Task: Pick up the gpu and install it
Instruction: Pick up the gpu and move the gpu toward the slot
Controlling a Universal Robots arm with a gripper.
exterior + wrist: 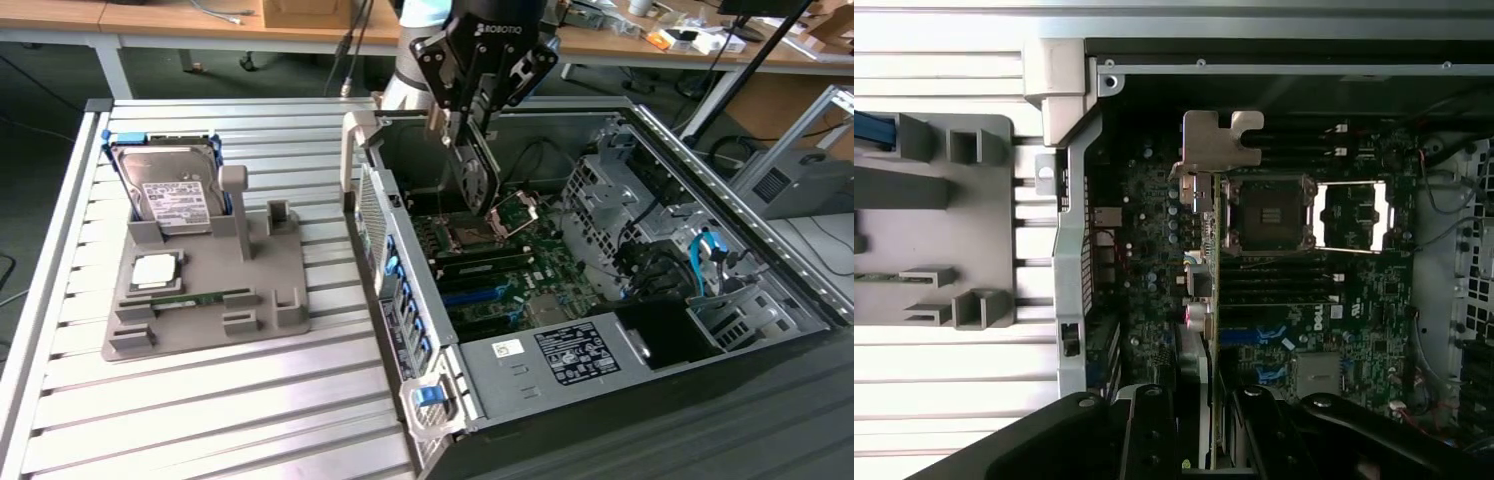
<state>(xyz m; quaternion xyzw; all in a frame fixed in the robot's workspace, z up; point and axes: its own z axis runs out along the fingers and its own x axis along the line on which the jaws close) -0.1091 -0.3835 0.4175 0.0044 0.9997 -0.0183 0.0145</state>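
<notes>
My gripper [470, 125] is shut on the gpu [477, 180], which hangs edge-down above the inside of the open computer case [561, 370]. The card is over the motherboard [514, 275], close to the open CPU socket [477, 236] and clear of the board. In the wrist view the gpu [1222, 140] is seen edge-on, its silver end bracket at the far end. The thin green board runs back between my gripper's [1206, 445] black fingers [1146, 430]. It sits beside the CPU socket [1274, 212].
On the exterior view's left, a grey holder [200, 310] on the slatted table carries a hard drive [171, 195], a CPU [155, 270] and a memory stick [198, 298]. Inside the case, a drive cage [627, 215] and blue cables [707, 250] crowd the right side.
</notes>
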